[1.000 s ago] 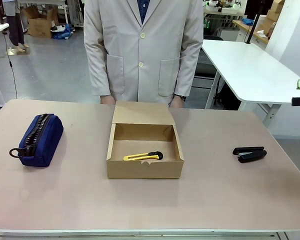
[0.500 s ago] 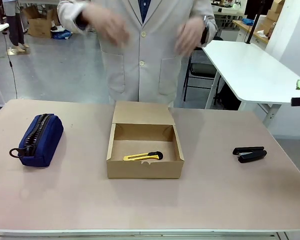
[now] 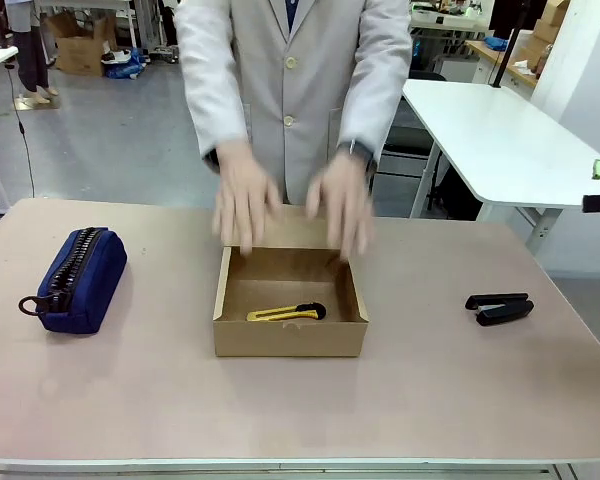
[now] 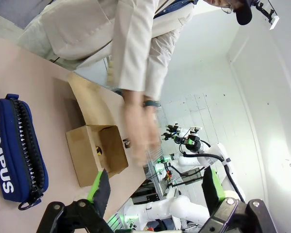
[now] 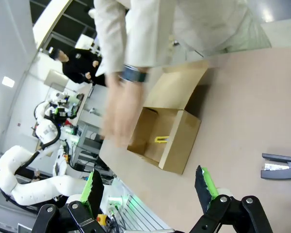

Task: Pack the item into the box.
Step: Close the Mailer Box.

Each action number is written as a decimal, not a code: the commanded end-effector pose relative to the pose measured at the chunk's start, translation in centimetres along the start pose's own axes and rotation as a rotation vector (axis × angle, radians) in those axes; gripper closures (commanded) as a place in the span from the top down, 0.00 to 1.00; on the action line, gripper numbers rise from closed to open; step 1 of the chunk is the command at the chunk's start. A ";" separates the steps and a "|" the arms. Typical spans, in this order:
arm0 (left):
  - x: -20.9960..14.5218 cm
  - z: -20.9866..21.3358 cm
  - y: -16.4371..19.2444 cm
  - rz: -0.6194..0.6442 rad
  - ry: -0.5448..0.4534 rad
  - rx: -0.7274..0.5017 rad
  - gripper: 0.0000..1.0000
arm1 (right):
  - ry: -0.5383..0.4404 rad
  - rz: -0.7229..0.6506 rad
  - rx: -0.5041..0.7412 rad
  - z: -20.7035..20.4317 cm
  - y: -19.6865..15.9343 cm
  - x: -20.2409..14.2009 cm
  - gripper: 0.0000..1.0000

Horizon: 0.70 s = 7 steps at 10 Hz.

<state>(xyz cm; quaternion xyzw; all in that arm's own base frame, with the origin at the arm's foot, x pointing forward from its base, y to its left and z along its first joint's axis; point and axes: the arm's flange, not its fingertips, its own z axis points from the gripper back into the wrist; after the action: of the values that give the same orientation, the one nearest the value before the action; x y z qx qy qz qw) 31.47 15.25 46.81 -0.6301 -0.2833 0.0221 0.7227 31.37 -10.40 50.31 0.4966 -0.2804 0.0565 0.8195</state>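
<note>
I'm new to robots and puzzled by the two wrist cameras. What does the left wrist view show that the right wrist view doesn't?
The left wrist view brings in the navy zip pouch, printed CAMPUS, lying beside the cardboard box, plus the left gripper, open. The right wrist view brings in the black stapler and a clear look at the yellow utility knife lying inside the cardboard box, plus the right gripper, also open. Both share the cardboard box with its flap lid open and the person's hand, blurred, above it.

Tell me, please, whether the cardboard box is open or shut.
Open. The box shows its inside, with the utility knife lying on its floor; the person's hands are near its far edge.
</note>
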 end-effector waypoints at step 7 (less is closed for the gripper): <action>0.0 -0.1 -0.1 -0.018 -0.009 -0.020 1.00 | 0.009 0.021 0.002 0.3 -0.1 0.3 1.00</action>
<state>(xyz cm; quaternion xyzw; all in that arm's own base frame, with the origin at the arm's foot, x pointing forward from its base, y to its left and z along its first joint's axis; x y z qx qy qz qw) 31.47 15.25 46.81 -0.6301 -0.2833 0.0221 0.7227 31.36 -10.40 50.31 0.4967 -0.2803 0.0566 0.8195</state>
